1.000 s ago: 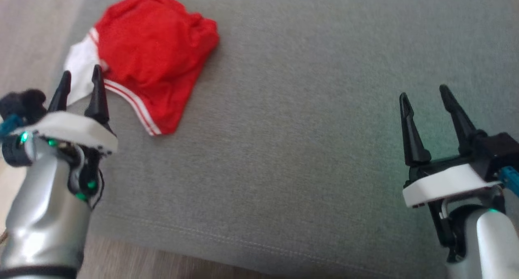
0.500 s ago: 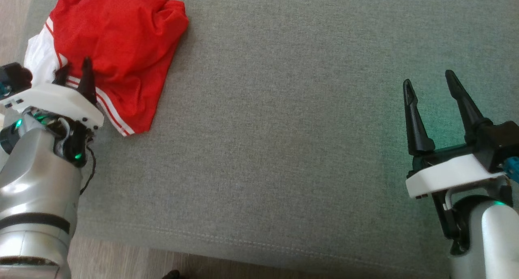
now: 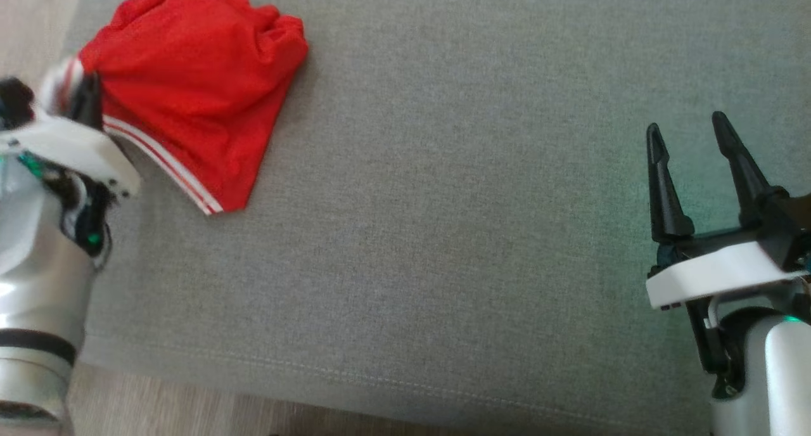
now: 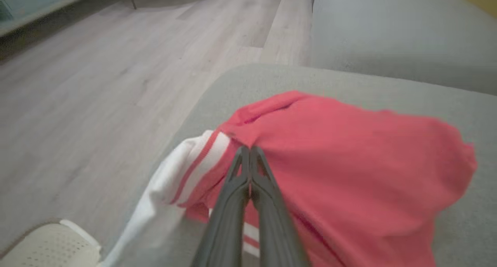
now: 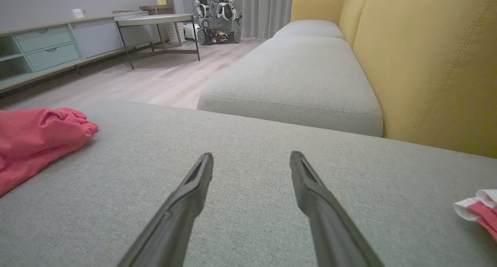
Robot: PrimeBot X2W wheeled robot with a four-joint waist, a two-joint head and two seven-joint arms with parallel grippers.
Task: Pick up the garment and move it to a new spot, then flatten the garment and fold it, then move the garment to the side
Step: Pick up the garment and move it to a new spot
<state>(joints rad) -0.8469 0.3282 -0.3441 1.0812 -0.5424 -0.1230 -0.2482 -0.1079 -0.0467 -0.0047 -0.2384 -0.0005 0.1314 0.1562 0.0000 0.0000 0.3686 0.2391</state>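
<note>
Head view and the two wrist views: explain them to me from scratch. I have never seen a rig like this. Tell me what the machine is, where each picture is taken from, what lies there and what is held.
This is a wheeled robot with two arms, each ending in a gripper with two long dark fingers. The head view looks down from the robot's head at a grey cushion. The other two come from cameras on the wrists, looking along each gripper's fingers. On the cushion lies a red garment with white striped trim. The left gripper is shut, its fingertips pinched on the garment's edge by the stripes. The right gripper is open over bare cushion, holding nothing. The right wrist view also shows a yellow sofa back.
</note>
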